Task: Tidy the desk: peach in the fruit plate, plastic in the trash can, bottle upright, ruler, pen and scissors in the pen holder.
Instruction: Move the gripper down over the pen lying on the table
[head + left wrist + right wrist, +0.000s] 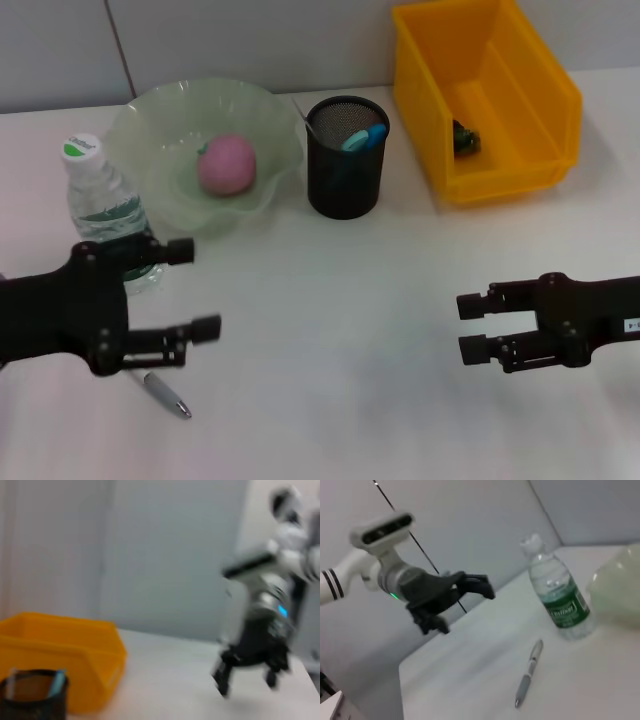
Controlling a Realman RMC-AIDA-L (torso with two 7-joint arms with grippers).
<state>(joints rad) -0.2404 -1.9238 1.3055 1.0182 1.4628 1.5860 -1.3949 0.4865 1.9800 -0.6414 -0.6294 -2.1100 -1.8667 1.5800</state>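
A pink peach (227,165) lies in the pale green fruit plate (160,120). A water bottle (104,205) stands upright at the left and shows in the right wrist view (557,592). A silver pen (160,390) lies on the desk just below my left gripper (195,290), which is open and empty; the pen also shows in the right wrist view (527,677). The black mesh pen holder (346,158) holds blue-handled items. The yellow bin (490,95) has a small dark item inside. My right gripper (472,327) is open and empty at the right.
The wall runs close behind the plate, holder and bin. The yellow bin (65,650) and pen holder (32,695) show in the left wrist view, with my right gripper (247,677) farther off. Bare white desk lies between the two arms.
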